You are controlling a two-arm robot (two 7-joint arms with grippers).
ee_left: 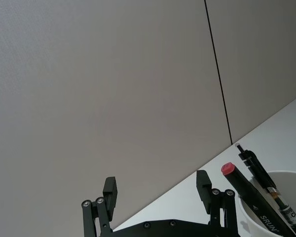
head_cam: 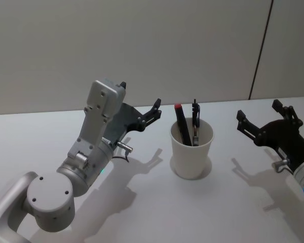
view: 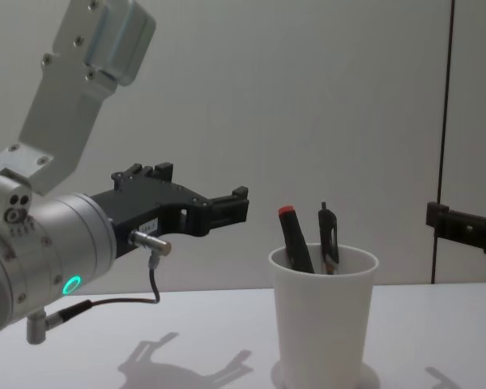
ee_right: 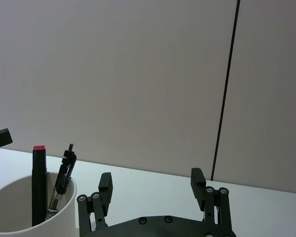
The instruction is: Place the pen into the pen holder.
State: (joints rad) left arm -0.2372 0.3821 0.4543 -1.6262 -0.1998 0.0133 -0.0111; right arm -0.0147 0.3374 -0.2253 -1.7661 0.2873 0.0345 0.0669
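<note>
White paper cup w/ rolled rim (head_cam: 191, 154), the pen holder, stands upright on the white tabletop (head_cam: 142, 212), roughly centre, between the two arms. Two pens already in it: a black marker w/ red cap (head_cam: 181, 123) and a black clip pen (head_cam: 195, 121). Both lean slightly, tips down inside the cup, upper ends sticking up above the rim. In chest view the marker (view: 293, 236) sits left of the clip pen (view: 327, 236), close together; can't tell if they touch.

Left gripper (head_cam: 140, 103) hovers just left of the cup, above table level, fingers spread wide, nothing between them. It points toward the far wall, so the cup lies off to its right side, near but apart. Left wrist view confirms: black fingers (ee_left: 110, 193) apart, cup rim and pens at the frame's lower corner.

Right gripper (head_cam: 259, 116) is on the cup's right, a bit farther off than the left, also open and empty; fingers (ee_right: 105, 183) apart in its wrist view.

Judgement: pen is in the holder, long axis near vertical; task looks done. Left arm is the nearer one. Coming move likely just retreat: pull away w/o clipping the protruding pen ends or tipping the light cup.
</note>
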